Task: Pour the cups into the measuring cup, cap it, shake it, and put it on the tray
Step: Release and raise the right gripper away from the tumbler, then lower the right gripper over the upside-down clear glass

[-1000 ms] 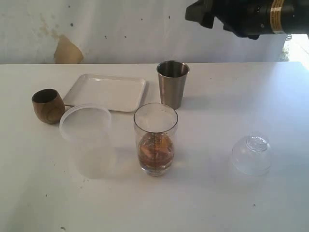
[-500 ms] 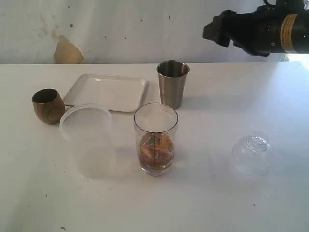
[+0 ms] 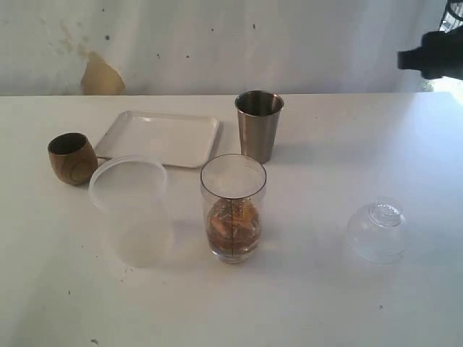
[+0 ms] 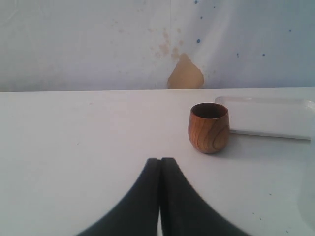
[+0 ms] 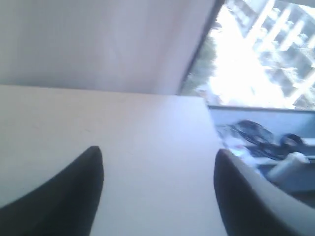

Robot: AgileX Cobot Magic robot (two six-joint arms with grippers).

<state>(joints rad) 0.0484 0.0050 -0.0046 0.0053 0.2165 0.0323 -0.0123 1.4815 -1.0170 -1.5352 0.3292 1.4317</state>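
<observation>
One clear measuring cup (image 3: 233, 210) part-filled amber, left end effector (image 4: 160, 161) pressed together, right end effector (image 5: 158, 153) spread

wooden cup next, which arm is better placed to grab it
Left, probably. The wooden cup stands ahead of the left gripper with nothing between, though its jaws are shut and must open first. The right gripper is open but off at the far right of the table, the cup outside its view.

Measuring cup (image 3: 233, 208) upright, uncapped, brownish contents low. Steel tumbler (image 3: 258, 125) behind it; milky tub (image 3: 134, 210) just left; clear dome (image 3: 377, 231) well right.
</observation>
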